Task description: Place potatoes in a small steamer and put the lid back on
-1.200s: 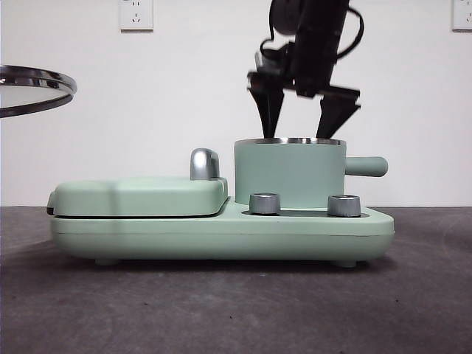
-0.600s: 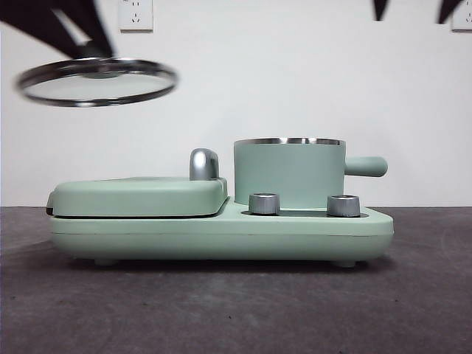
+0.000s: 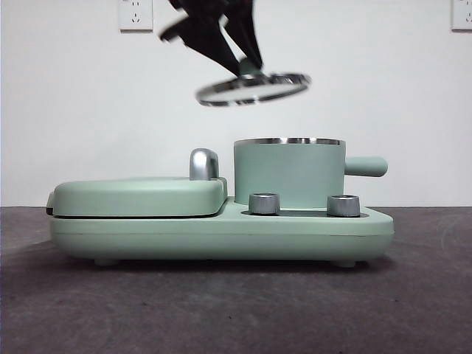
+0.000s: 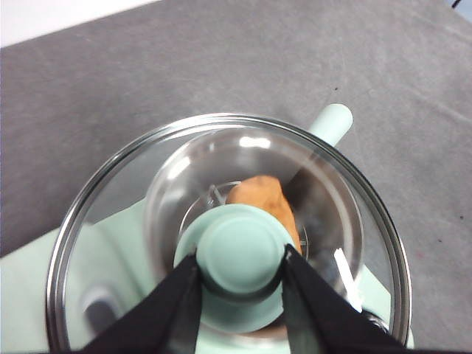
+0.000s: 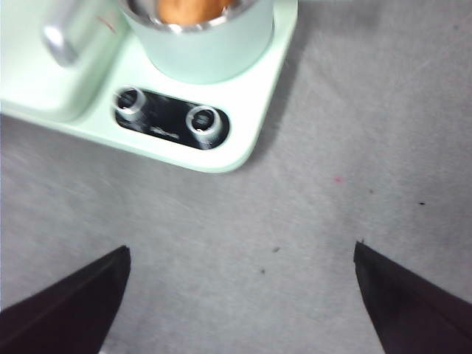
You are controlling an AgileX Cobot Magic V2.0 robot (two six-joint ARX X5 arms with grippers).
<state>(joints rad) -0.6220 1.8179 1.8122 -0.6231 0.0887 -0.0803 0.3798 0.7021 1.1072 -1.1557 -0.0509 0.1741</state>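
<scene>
Jaws of the left gripper (image 4: 240, 276) pinch the knob of the lid (image 3: 253, 88), tilted above the small steamer (image 3: 289, 173) at its 11 o'clock, potato (image 4: 267, 202) inside; rigid, breakable glass, knob the only sound hold; right gripper (image 5: 240, 291) spread wide, empty.

Front view: low, at worktop (image 3: 236, 310) height, facing level toward the white wall; appliance near and large.
Left wrist view: looking steeply down through the lid (image 4: 221, 236), close above the small steamer (image 4: 324, 169).
Right wrist view: looking down from higher up, over grey worktop beside the appliance.
Shared by all three: small steamer. Shared by front and right wrist: two steel control knobs (image 3: 265, 203).
</scene>
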